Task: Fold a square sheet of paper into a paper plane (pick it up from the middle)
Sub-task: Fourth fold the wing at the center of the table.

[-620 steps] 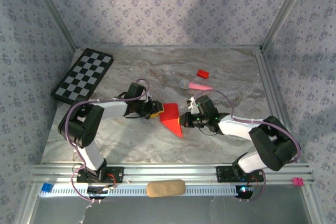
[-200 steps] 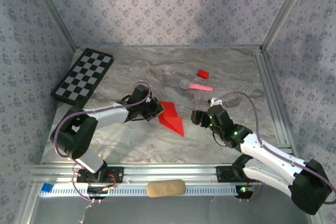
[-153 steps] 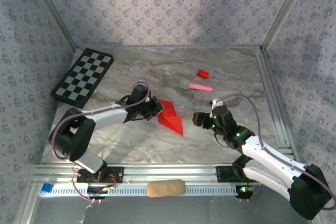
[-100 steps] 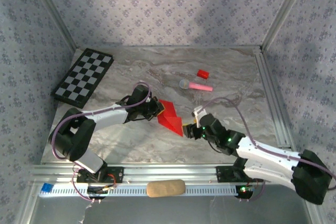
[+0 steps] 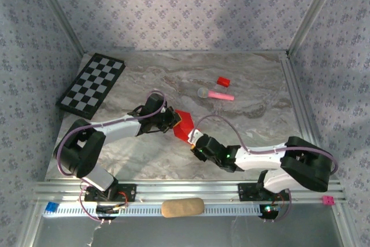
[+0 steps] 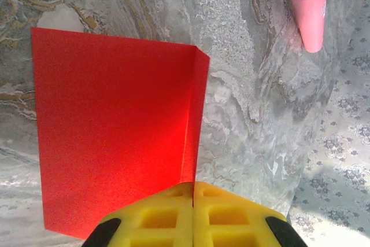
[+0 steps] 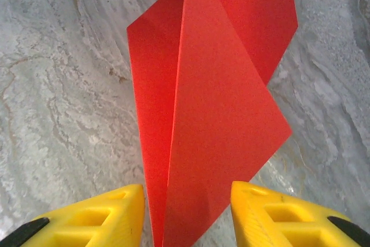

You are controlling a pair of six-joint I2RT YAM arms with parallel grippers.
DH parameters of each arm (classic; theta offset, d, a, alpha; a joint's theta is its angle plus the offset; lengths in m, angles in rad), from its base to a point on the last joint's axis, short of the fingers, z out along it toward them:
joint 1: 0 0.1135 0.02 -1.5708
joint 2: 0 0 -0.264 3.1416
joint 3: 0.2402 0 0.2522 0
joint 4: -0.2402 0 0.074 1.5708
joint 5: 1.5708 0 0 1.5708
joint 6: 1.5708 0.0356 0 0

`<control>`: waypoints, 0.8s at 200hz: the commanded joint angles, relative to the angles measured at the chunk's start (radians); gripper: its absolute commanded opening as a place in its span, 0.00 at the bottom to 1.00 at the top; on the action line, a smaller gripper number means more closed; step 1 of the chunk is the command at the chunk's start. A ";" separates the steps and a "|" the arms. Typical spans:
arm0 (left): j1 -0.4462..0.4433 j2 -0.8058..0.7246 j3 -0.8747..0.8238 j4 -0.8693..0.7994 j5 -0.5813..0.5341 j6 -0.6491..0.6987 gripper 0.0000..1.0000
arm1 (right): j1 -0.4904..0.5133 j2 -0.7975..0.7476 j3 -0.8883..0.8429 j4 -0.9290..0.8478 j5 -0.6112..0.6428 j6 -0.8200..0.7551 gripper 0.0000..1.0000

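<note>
The red sheet of paper (image 5: 185,126) lies on the marble table, folded into a pointed dart shape with a centre crease. My left gripper (image 5: 172,121) is shut on its upper-left edge; the left wrist view shows the yellow fingers (image 6: 167,218) pressed together on the fold of the paper (image 6: 115,137). My right gripper (image 5: 196,146) sits at the paper's lower tip. In the right wrist view my right gripper (image 7: 186,194) is open, its yellow pads either side of the narrow end of the paper (image 7: 214,102), with gaps on both sides.
A checkerboard (image 5: 92,84) lies at the back left. A pink stick with a grey round head (image 5: 215,93) and a small red block (image 5: 223,81) lie behind the paper. A tan pad (image 5: 182,207) rests on the front rail.
My right arm turned its gripper at the paper's lower tip, and its jaws opened. The left gripper closed on the paper.
</note>
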 commanded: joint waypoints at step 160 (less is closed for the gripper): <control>0.001 -0.018 0.002 -0.015 0.008 -0.001 0.10 | 0.003 0.127 0.075 0.046 0.084 0.052 0.27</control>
